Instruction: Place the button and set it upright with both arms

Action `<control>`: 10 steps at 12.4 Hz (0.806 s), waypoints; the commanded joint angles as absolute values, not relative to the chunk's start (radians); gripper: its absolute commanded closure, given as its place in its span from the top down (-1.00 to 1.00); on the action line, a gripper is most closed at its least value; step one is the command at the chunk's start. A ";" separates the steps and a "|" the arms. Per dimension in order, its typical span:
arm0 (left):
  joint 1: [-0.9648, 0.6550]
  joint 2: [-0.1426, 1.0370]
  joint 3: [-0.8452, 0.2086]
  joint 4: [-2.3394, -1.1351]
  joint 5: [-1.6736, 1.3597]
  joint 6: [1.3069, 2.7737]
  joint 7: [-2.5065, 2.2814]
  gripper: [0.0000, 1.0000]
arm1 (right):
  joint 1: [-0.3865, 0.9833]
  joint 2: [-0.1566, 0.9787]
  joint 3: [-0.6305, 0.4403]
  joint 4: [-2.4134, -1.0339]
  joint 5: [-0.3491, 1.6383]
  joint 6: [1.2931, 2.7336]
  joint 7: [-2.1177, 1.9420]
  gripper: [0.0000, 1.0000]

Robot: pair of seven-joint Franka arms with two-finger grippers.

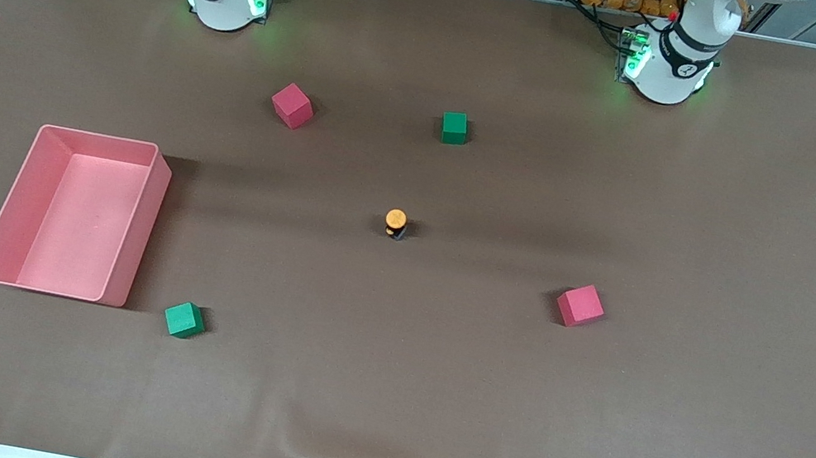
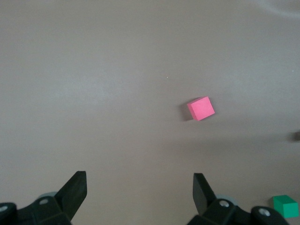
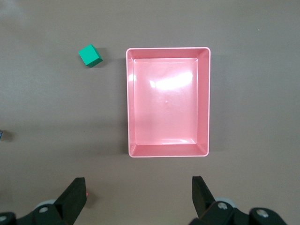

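**Button upright at mid-desk, both hands high and spread**

Across the brown desk (image 1: 425,417), a pink tray (image 1: 15,193) sat toward the right arm's end, the largest thing there. Pink and green cubes lay scattered well apart. Near the middle stood the button (image 1: 396,223), its orange cap up and its short black body vertical beneath it, touching nothing.

Both arms were raised high. The right hand (image 3: 139,194) hung above the tray, fingers spread wide and holding nothing. The left hand (image 2: 139,190) hung over bare desk near a pink cube (image 2: 201,108), fingers likewise spread and holding nothing.
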State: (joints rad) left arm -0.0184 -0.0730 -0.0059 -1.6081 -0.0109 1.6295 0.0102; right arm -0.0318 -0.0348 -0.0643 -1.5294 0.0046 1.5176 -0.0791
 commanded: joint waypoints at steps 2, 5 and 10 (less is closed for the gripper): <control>-0.026 -0.025 0.011 -1.537 -0.014 1.631 0.018 1.00 | -0.031 -0.031 -0.060 -1.511 0.017 1.505 -0.071 1.00; -0.028 -0.025 0.044 -1.532 0.008 1.629 0.017 1.00 | -0.026 -0.031 -0.060 -1.511 0.015 1.506 -0.071 1.00; -0.031 -0.032 0.029 -1.548 0.008 1.617 -0.061 1.00 | -0.026 -0.029 -0.060 -1.511 0.014 1.506 -0.072 1.00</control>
State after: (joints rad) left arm -0.0233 -0.0338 0.0368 -1.5519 -0.0080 1.6324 -0.0241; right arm -0.0286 -0.0348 -0.0595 -1.5293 0.0052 1.5174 -0.0791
